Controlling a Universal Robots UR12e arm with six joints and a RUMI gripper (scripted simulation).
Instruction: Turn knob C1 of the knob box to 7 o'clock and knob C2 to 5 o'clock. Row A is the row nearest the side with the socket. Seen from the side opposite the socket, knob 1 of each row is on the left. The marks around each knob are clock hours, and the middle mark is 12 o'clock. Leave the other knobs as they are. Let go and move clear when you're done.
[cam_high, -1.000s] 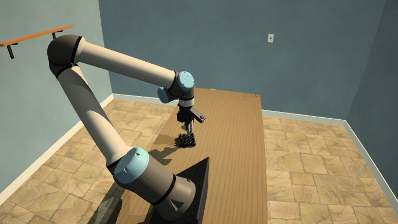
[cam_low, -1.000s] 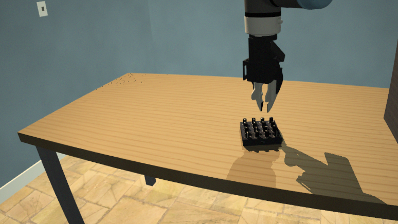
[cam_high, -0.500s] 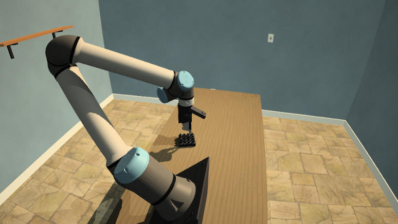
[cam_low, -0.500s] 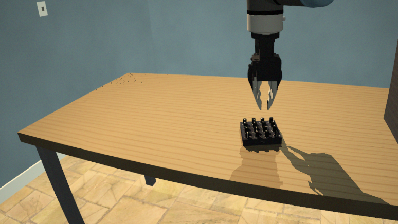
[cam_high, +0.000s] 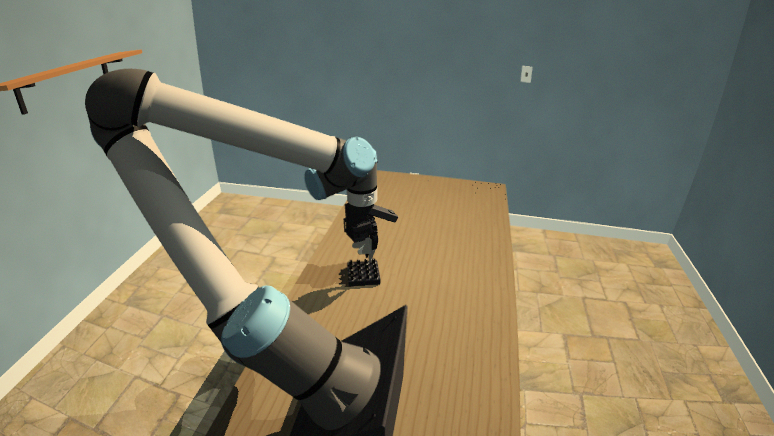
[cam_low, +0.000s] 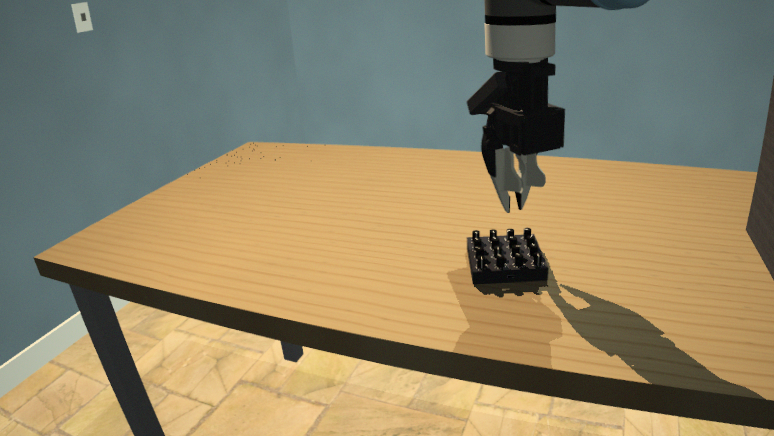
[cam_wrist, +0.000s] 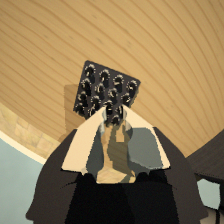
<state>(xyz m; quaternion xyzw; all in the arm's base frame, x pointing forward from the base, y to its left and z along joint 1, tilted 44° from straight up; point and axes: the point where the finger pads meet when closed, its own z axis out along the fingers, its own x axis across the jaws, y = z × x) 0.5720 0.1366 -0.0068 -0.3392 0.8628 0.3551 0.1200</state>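
Observation:
The black knob box (cam_high: 362, 273) (cam_low: 506, 259) (cam_wrist: 107, 92) lies flat on the wooden table (cam_high: 460, 303) (cam_low: 270, 227) (cam_wrist: 165, 40) and carries several small black knobs in rows. Its socket side faces the exterior view. My gripper (cam_high: 368, 253) (cam_low: 513, 208) (cam_wrist: 114, 106) points straight down and hangs a short way above the box's far rows, touching nothing. Its fingers are nearly together, with nothing between them. In the wrist view the fingertips cover the box's near edge. The knob pointers are too small to read.
The robot's dark base (cam_high: 379, 346) (cam_low: 763, 189) stands on the table close to the box. The table's left edge (cam_high: 319, 243) lies close beside the box. A wall shelf (cam_high: 64, 67) hangs far off at the left.

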